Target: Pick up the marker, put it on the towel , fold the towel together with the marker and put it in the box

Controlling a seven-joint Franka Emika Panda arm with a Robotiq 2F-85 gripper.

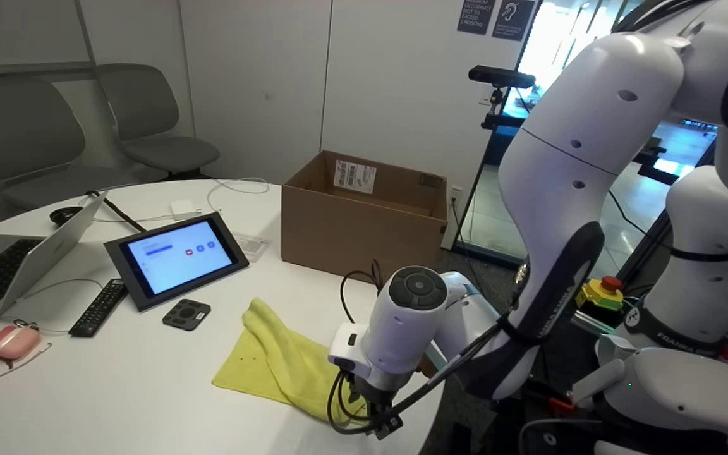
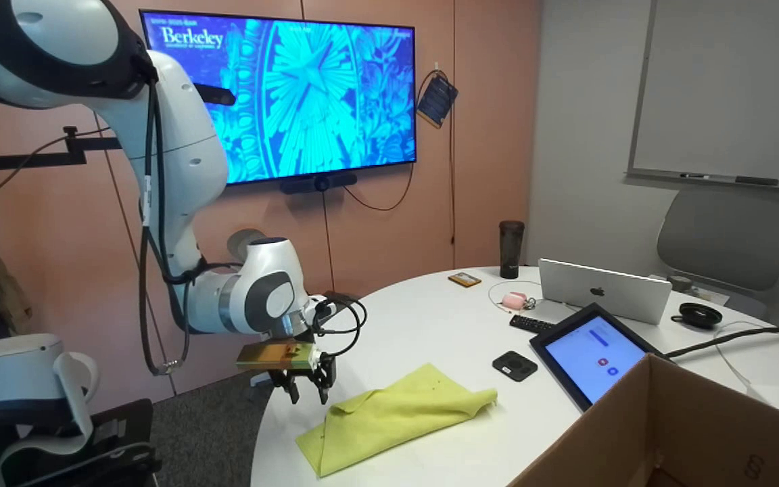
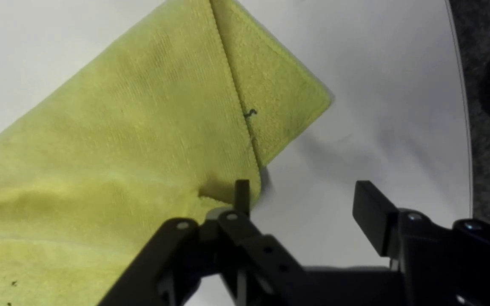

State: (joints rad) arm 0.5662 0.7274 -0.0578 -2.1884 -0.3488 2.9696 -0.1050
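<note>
In an exterior view, a yellow cloth towel (image 2: 396, 419) is laid folded over itself on the round white table (image 2: 396, 325), perhaps so that the marker is enclosed. The black two-fingered claw (image 2: 309, 398) is held near the towel's left end, its fingers spread and nothing grasped, as would suit a pinch there. At the near right, the brown cardboard box (image 2: 599, 433) is cut off by the frame, and its contents cannot be told.

In an exterior view, the box is seen beyond the towel, its top uncovered, presumably so that the towel can be lowered in from above. The box's floor is hidden by its near wall. The towel's right end is partly covered by the white robot wrist (image 1: 399, 335), and the fingers beneath are hard to make out.

In the wrist view, one finger is seen over the towel's folded edge and the other over the table, so a straddled edge may be intended; the claw is low over the table. No marker is visible in any view; it is probably wrapped in the fold. Whether the small dark mark (image 3: 251, 113) by the crease is a stain or a thread cannot be told.
</note>
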